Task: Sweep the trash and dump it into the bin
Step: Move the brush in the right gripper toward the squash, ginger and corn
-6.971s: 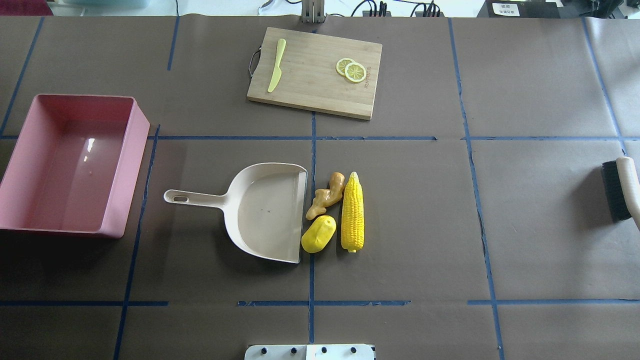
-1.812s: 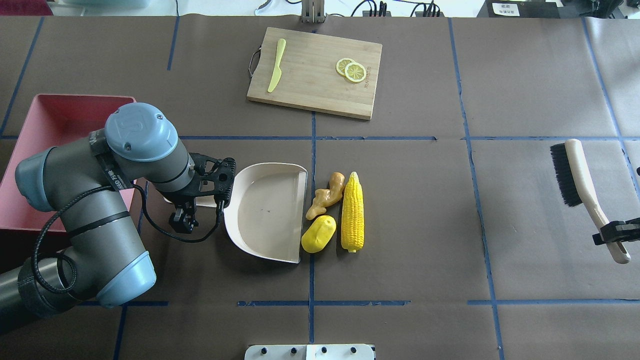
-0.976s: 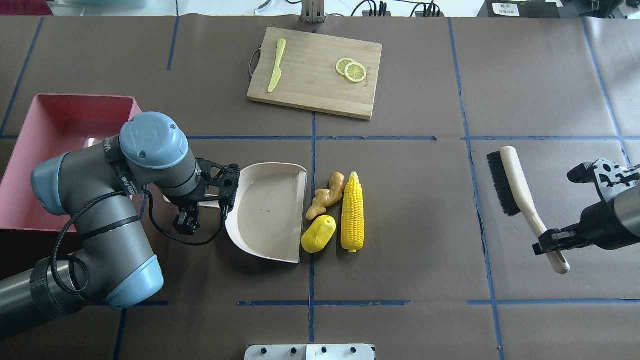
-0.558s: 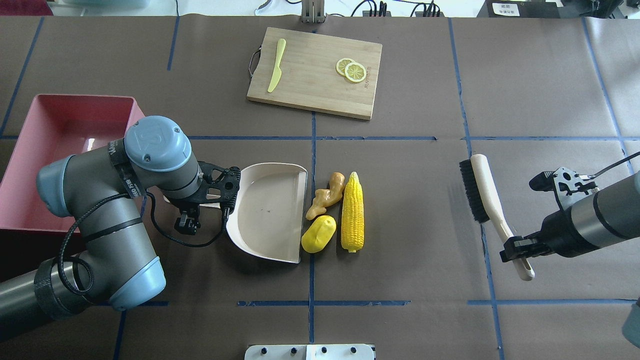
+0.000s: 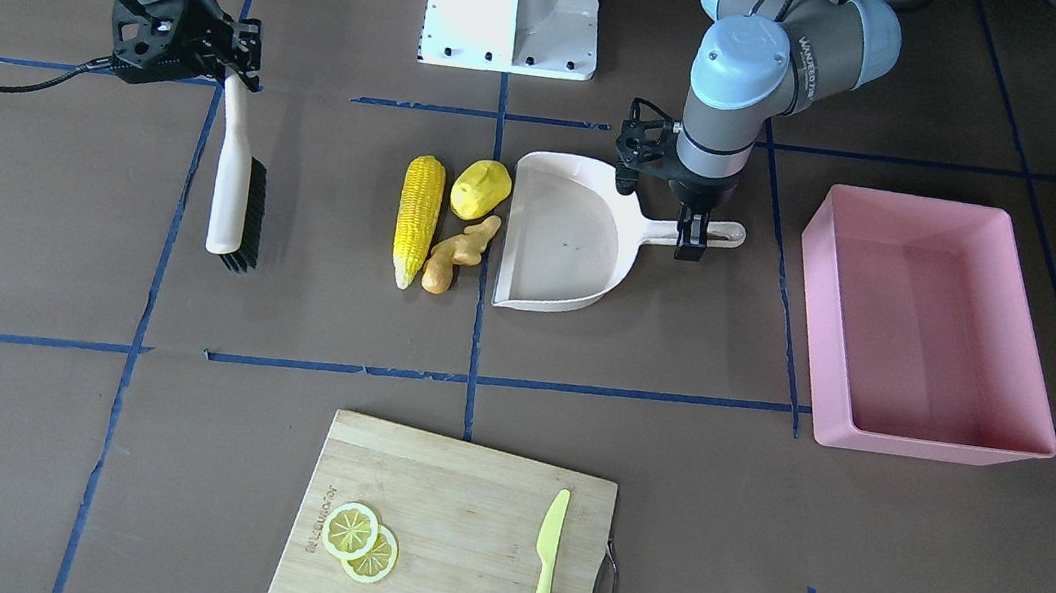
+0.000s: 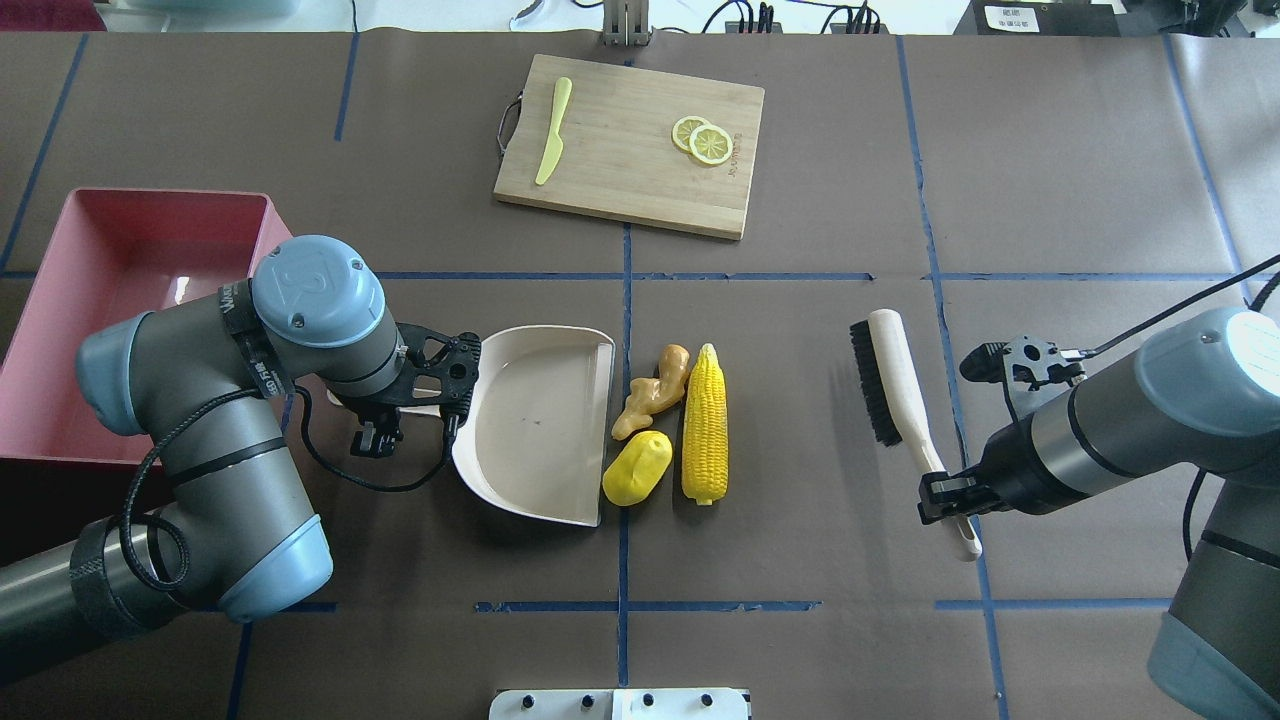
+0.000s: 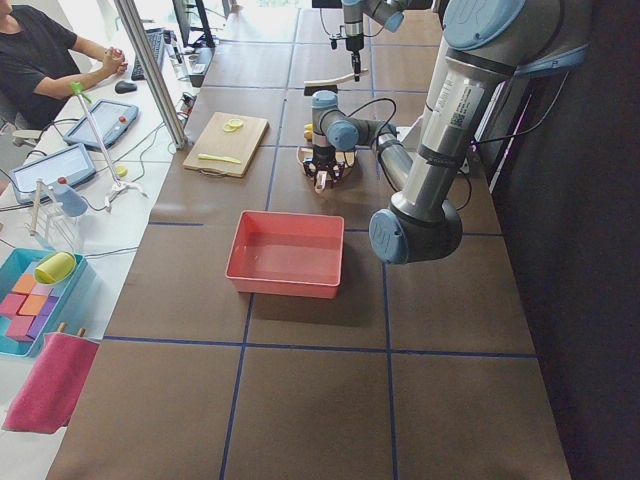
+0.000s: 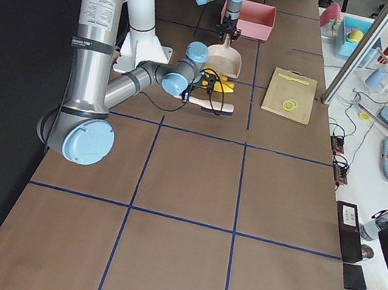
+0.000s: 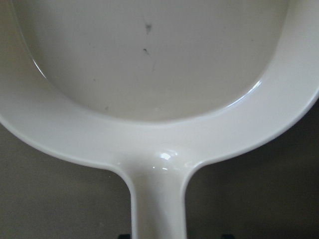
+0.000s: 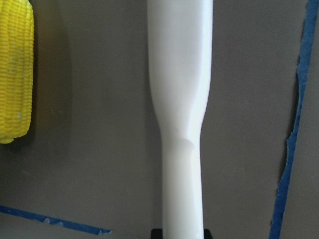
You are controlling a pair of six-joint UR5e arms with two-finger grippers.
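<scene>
The corn cob [image 6: 705, 425], potato [image 6: 637, 468] and ginger root [image 6: 652, 392] lie side by side just right of the cream dustpan's [image 6: 540, 420] open edge. The pink bin [image 6: 120, 260] stands at the left and holds nothing. My left gripper [image 6: 380, 415] is down over the dustpan handle [image 9: 158, 199], open, with its jaws either side of it. My right gripper [image 6: 950, 492] is shut on the handle of the brush [image 6: 895, 390], which hangs right of the corn with its bristles facing it. The corn's end shows in the right wrist view [image 10: 17, 69].
A wooden cutting board [image 6: 630, 150] with a yellow-green knife [image 6: 552, 130] and lemon slices [image 6: 702, 140] lies at the far middle. My left arm's elbow reaches over the bin's near right corner. The robot base [image 5: 514, 3] is at the near edge.
My right arm has carried the brush leftward across the table toward the corn. My left gripper has settled slightly lower over the dustpan handle. The trash and dustpan have not moved.
</scene>
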